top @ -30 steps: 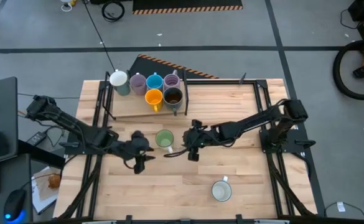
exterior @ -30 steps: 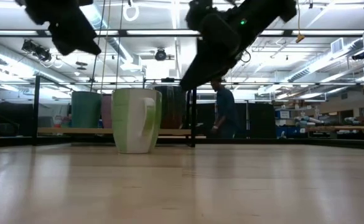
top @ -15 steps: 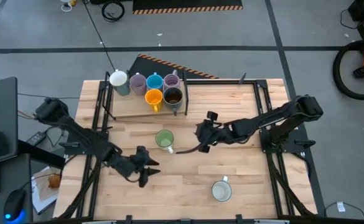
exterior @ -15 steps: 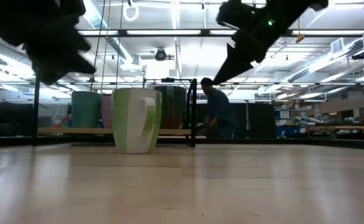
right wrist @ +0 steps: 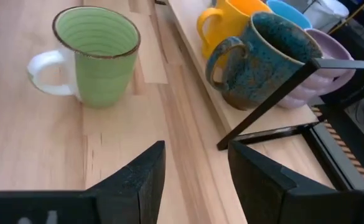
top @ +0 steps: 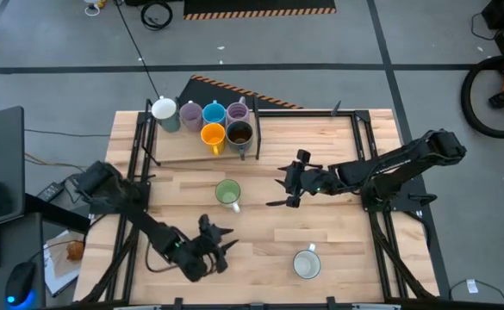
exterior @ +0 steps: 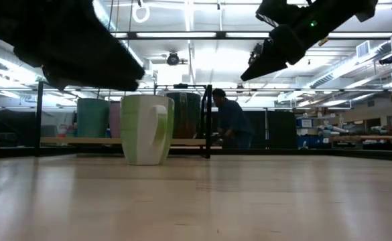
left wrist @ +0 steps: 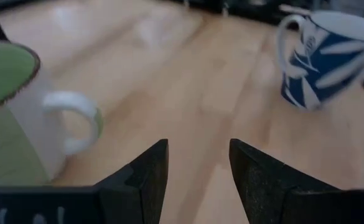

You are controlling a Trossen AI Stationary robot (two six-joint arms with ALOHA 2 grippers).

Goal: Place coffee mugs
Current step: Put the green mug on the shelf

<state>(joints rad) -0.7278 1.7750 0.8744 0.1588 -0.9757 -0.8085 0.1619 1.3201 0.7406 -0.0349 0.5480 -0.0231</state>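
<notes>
Mugs: 6 sit clustered on a raised board (top: pixel 183 148) at the tabletop (top: pixel 320 258) back. Green mug (top: pixel 227 193) stands between both empty, spread tools: right tool (top: pixel 288 182) beside it, left tool (top: pixel 216 247) nearer front. White mug (top: pixel 306 263) stands further right.

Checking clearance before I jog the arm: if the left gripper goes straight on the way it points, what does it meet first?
Probably nothing: the left gripper, jaws open, points at bare table, between the green mug and the blue patterned mug. Depth is unclear.
</notes>
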